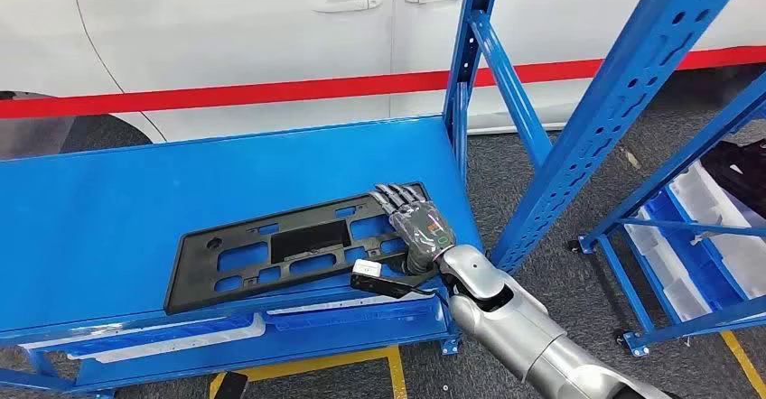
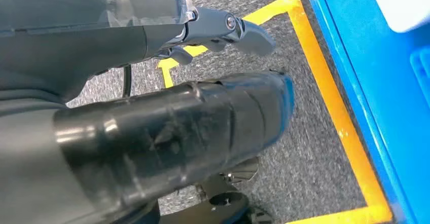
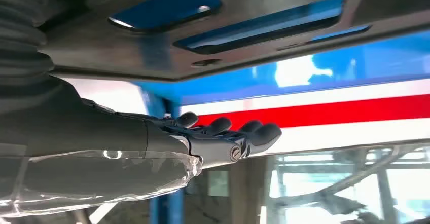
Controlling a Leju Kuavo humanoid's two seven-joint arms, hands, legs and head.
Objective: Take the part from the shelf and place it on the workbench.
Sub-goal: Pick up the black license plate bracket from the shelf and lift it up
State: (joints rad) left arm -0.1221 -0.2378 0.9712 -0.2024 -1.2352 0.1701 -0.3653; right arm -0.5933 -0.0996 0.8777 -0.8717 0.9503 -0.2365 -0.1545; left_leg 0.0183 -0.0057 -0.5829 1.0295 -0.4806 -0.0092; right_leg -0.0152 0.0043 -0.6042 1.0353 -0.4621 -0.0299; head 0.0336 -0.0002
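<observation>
The part [image 1: 289, 245] is a flat black plastic plate with several cut-outs, lying near the front edge of the blue shelf [image 1: 108, 200]. My right hand [image 1: 417, 223] reaches over the part's right end, fingers stretched out and apart. In the right wrist view a gap of daylight separates the fingers [image 3: 253, 133] from the part [image 3: 263, 41], so the hand hovers just off it and holds nothing. My left hand [image 2: 177, 107] hangs beside the shelf's blue edge [image 2: 385, 82] above grey carpet, with its fingers loose and nothing in it.
Blue shelf uprights [image 1: 470, 47] and a slanted post [image 1: 623, 92] stand just right of the part. A white car [image 1: 226, 20] with a red stripe is behind the shelf. Another blue rack with white bins [image 1: 705, 227] sits at right. Yellow floor tape [image 1: 316, 363] marks the carpet.
</observation>
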